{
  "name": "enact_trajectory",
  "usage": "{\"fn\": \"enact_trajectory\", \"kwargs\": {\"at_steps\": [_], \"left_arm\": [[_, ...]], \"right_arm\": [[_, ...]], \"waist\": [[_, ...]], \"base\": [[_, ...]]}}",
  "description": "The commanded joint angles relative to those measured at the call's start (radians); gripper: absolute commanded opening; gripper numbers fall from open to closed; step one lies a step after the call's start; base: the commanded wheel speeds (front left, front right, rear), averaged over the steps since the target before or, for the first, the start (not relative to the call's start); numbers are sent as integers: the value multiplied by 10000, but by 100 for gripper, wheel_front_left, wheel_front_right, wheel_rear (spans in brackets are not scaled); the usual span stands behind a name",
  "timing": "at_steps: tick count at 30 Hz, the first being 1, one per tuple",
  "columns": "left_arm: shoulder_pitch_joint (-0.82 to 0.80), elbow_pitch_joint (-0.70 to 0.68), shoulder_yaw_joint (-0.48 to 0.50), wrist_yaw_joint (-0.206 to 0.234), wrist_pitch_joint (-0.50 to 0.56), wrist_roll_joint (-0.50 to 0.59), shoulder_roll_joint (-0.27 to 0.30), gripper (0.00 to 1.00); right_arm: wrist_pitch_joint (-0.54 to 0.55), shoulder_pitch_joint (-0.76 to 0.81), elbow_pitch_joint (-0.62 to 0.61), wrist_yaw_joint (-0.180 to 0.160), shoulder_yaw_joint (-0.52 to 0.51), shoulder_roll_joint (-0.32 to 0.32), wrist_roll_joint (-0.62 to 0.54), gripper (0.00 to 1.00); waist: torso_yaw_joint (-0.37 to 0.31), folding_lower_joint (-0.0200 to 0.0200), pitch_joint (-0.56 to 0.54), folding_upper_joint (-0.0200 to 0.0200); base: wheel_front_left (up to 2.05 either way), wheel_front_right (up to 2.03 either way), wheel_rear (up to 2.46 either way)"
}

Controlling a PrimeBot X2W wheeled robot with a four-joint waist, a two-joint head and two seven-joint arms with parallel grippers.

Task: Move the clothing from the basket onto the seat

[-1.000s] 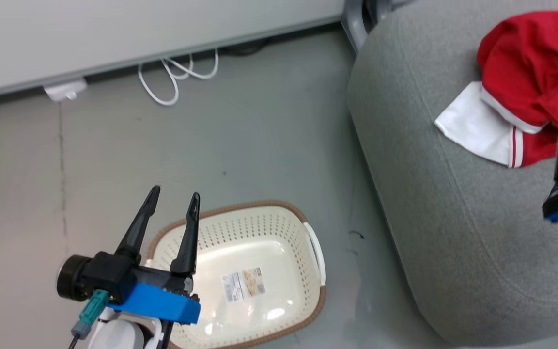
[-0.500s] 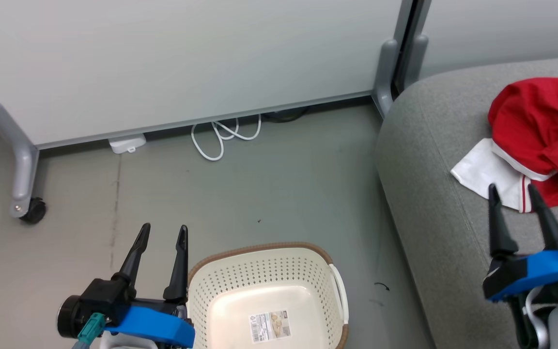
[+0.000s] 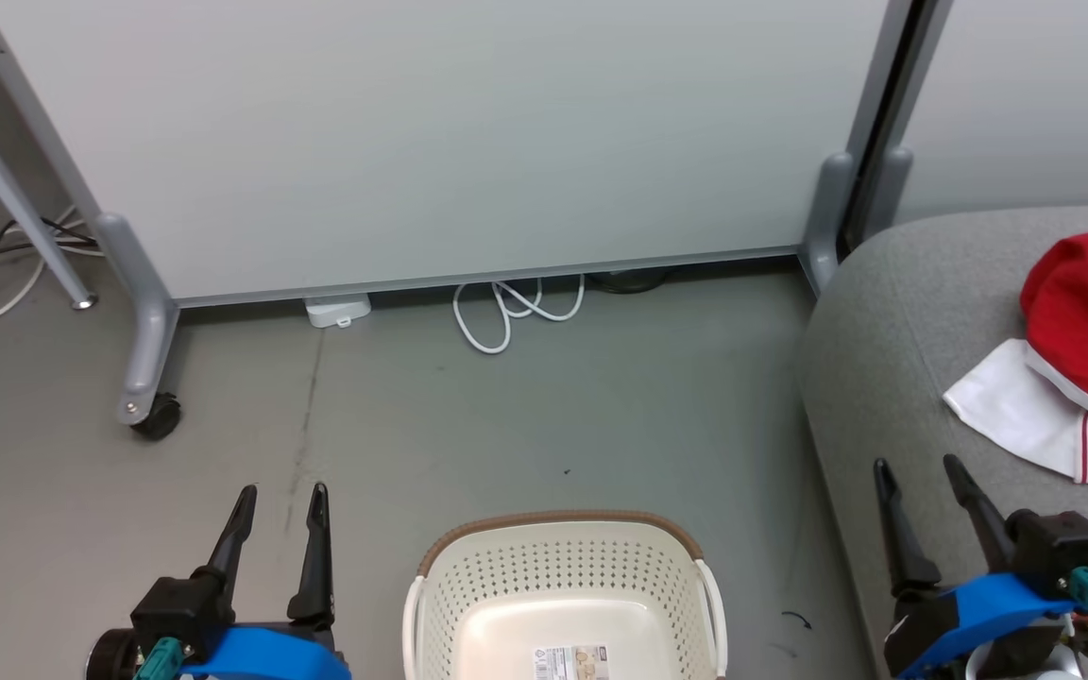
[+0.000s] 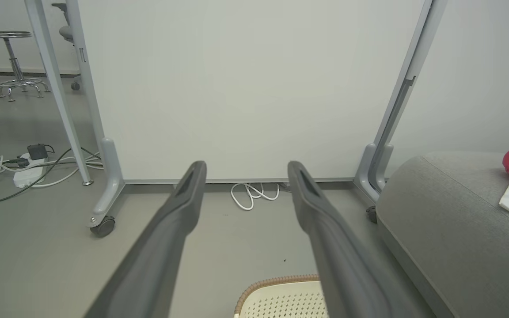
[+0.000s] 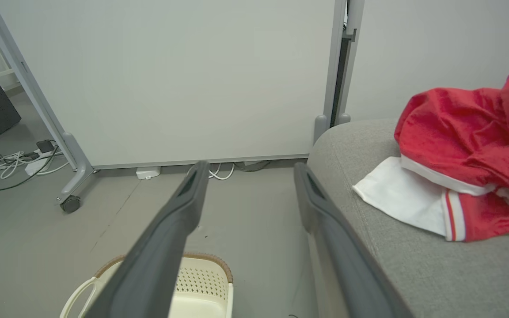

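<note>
Grippers first: my left gripper [image 3: 282,491] is low on the left, its two fingers spread apart above the floor. I see my right gripper [image 3: 915,465] low on the right, fingers spread apart too, by the near edge of the grey seat [image 3: 884,321]. The red and white clothing [image 3: 1087,312] lies on the seat, at the far right. The cream basket [image 3: 553,567] stands on the floor between my grippers, with a paper label [image 3: 574,661] inside.
</note>
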Motion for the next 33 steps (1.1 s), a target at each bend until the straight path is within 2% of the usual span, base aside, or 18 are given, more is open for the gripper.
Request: {"fn": "enact_trajectory", "kwargs": {"at_steps": [1, 11, 33], "left_arm": [[53, 25, 46, -48, -42, 54, 39, 100], [128, 311, 254, -80, -42, -100, 94, 100], [182, 350, 97, -85, -43, -227, 103, 100]], "right_arm": [[-65, 159, 15, 5, 31, 14, 56, 100], [-82, 440, 124, 5, 430, 14, 308, 100], [-125, 380, 214, 5, 631, 15, 547, 100]], "waist": [[119, 0, -91, -1], [386, 0, -253, -1], [272, 0, -168, -1]], "base": [[0, 0, 0], [0, 0, 0], [0, 0, 0]]}}
